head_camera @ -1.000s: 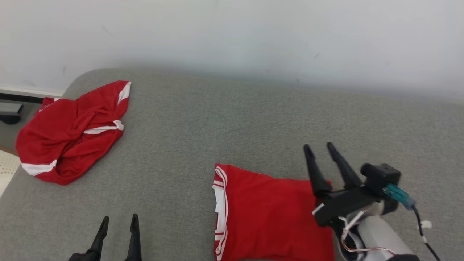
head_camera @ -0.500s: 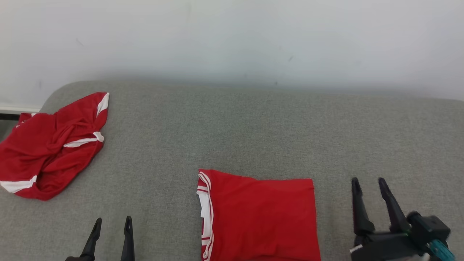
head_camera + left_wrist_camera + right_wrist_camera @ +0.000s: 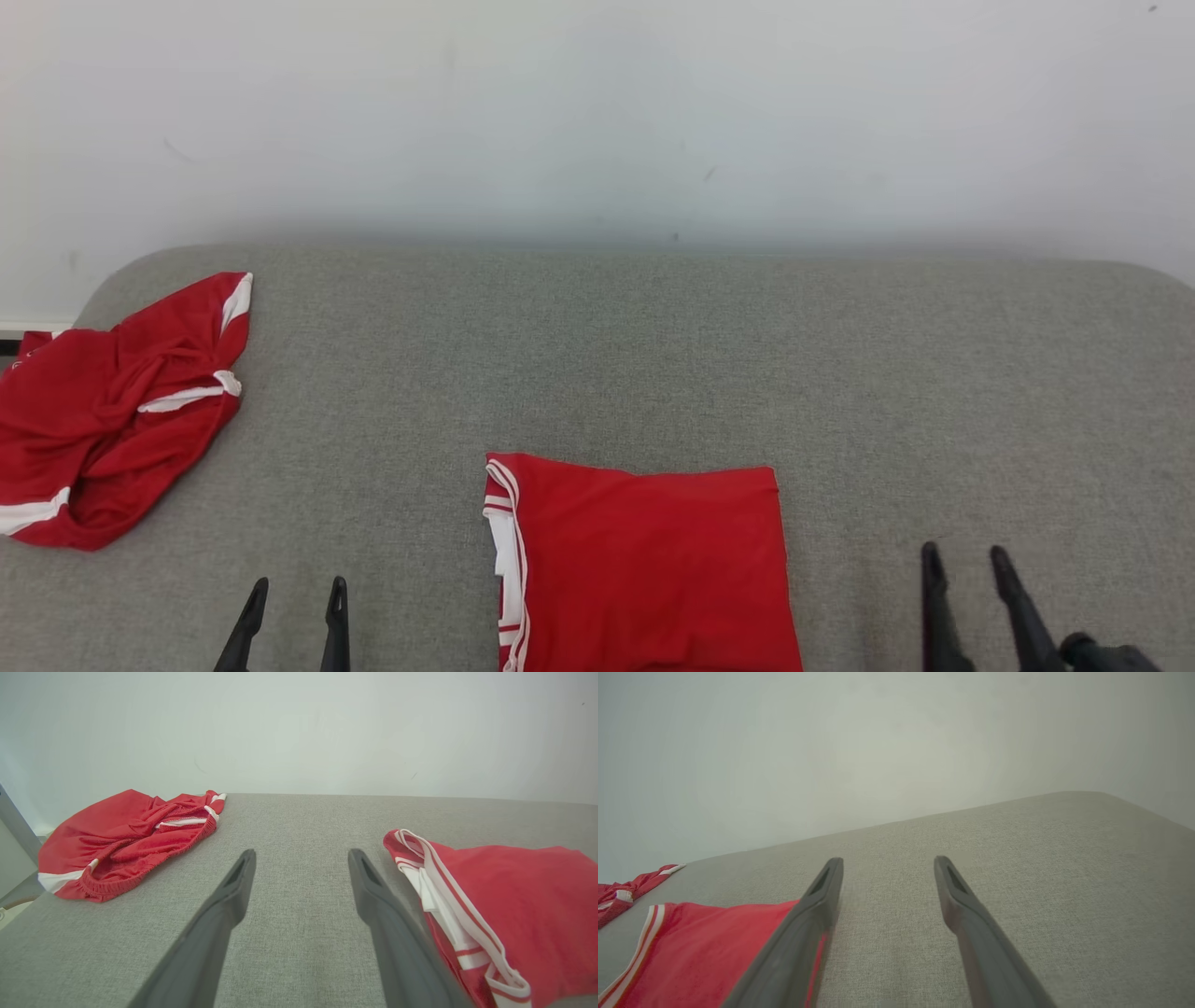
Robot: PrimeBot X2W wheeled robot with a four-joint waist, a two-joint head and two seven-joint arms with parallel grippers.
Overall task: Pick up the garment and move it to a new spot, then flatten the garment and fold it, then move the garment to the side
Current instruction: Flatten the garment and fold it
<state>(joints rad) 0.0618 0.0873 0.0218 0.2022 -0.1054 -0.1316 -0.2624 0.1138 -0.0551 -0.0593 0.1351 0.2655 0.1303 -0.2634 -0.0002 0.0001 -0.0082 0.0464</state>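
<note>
A red garment (image 3: 644,569) with white trim lies folded into a flat rectangle at the front middle of the grey padded surface (image 3: 653,364). It lies at the right of the left wrist view (image 3: 514,905) and at the lower left of the right wrist view (image 3: 700,947). My left gripper (image 3: 295,586) stands open to the left of it, holding nothing. My right gripper (image 3: 966,553) stands open to the right of it, also empty. Both sets of fingers hover clear of the cloth.
A second red garment (image 3: 112,411) with white stripes lies crumpled at the far left edge of the surface (image 3: 131,840). A pale wall (image 3: 597,112) stands right behind the surface.
My right gripper has drawn back off the folded garment, down and to the right. The head camera has shifted, so the whole scene sits lower and further left.
</note>
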